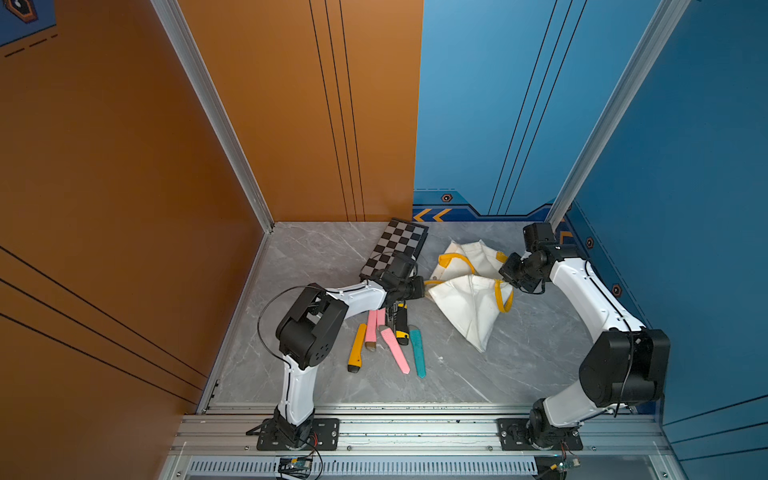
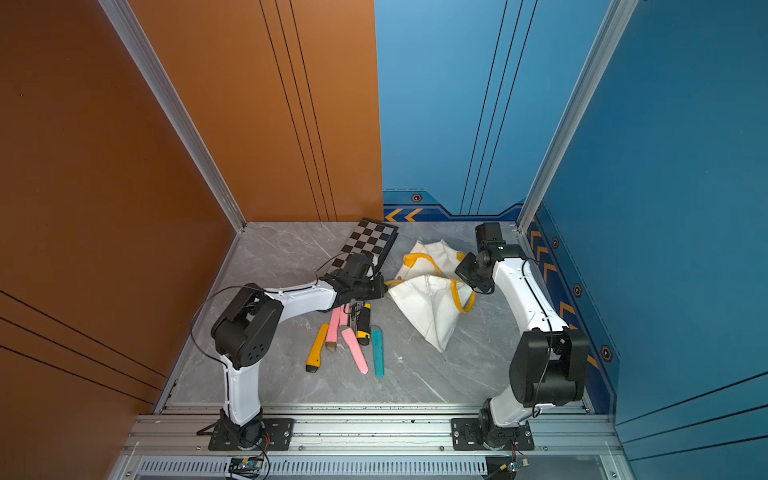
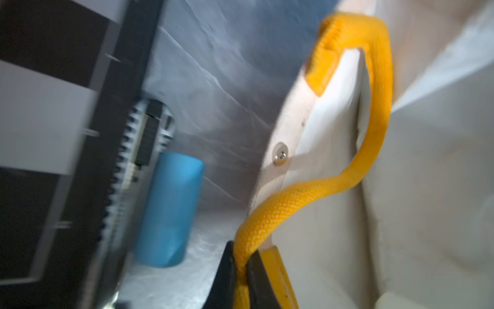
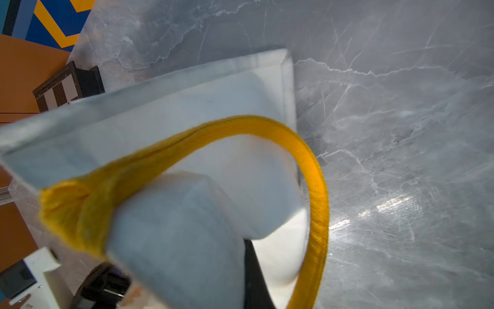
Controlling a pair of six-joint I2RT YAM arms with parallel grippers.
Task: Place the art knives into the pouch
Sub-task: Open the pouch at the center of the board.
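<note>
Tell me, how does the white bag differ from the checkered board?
The pouch is soft, crumpled cream fabric with yellow handles; the chessboard is rigid, flat, black-and-white checked. The left claw and right claw grip the pouch; neither holds the chessboard. Both rest on the table.

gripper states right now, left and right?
left gripper: closed on the yellow handle of the pouch.
right gripper: closed, apparently pinching the pouch's fabric.

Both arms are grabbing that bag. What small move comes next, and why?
Probably ease the two apart and slightly up to spread the mouth. The left gripper is shut on the yellow handle of the pouch, the right gripper on its opposite edge, yet the pouch lies crumpled and the knives lie outside it.
</note>
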